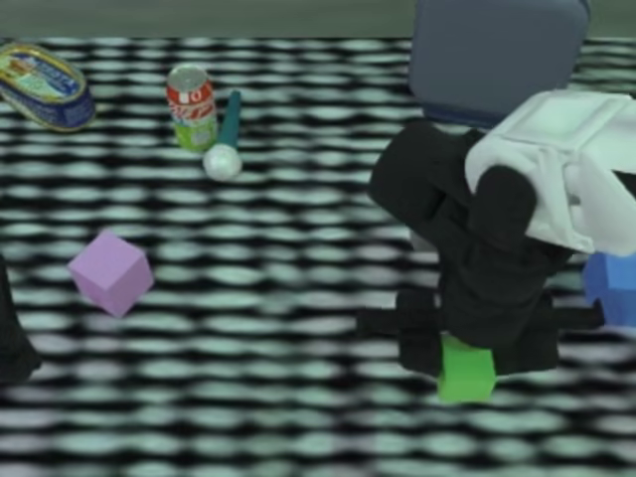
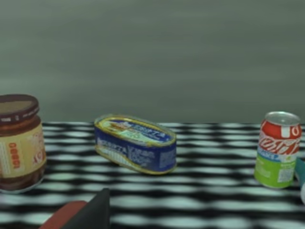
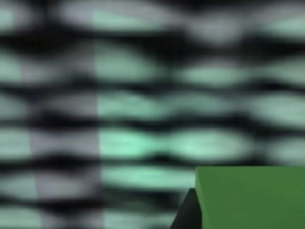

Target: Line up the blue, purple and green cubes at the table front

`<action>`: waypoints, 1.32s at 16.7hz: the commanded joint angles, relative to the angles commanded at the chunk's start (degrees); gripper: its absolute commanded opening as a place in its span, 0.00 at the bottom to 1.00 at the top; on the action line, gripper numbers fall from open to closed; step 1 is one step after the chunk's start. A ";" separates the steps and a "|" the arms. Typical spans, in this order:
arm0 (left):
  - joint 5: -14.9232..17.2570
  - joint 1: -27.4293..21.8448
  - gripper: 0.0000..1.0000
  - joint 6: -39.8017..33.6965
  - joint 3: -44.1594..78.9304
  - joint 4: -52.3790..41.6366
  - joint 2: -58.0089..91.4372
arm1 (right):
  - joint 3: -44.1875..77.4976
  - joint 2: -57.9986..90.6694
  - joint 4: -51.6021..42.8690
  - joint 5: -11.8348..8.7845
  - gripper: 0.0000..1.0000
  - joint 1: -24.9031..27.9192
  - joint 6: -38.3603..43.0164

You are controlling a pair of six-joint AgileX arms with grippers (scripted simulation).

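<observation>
The small green cube (image 1: 465,372) sits low at the table front, right of centre, with my right gripper (image 1: 469,350) shut on it and a black finger on each side. In the right wrist view the green cube (image 3: 250,198) fills one corner, with a dark finger (image 3: 187,212) against its side. The lilac-purple cube (image 1: 111,271) lies free on the striped table (image 1: 268,397) at the left. The blue cube (image 1: 612,288) shows at the right edge, partly hidden by the right arm. My left gripper (image 1: 12,343) is parked at the left edge, open, with one finger (image 2: 97,212) in its wrist view.
At the back left are a flat fish tin (image 1: 45,87), a red and green soda can (image 1: 194,107) and a teal-handled tool with a white ball end (image 1: 225,149). A big grey-blue rounded box (image 1: 497,50) stands at the back right. A brown jar (image 2: 18,143) stands beside the tin.
</observation>
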 joint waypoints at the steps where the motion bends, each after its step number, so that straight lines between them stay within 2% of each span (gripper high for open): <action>1: 0.00 0.00 1.00 0.00 0.00 0.00 0.00 | 0.00 0.00 0.00 0.00 0.00 0.00 0.00; 6: 0.00 0.00 1.00 0.00 0.00 0.00 0.00 | -0.58 0.51 0.85 -0.06 0.00 -0.25 -0.01; 13: 0.00 0.00 1.00 0.00 0.00 0.00 0.00 | -9.35 5.09 14.69 0.00 0.00 0.13 0.29; 18: 0.00 0.00 1.00 0.00 0.00 0.00 0.00 | -10.20 5.59 15.79 0.03 0.00 0.23 0.32; 22: 0.00 0.00 1.00 0.00 0.00 0.00 0.00 | -10.20 5.59 15.79 0.03 0.30 0.23 0.32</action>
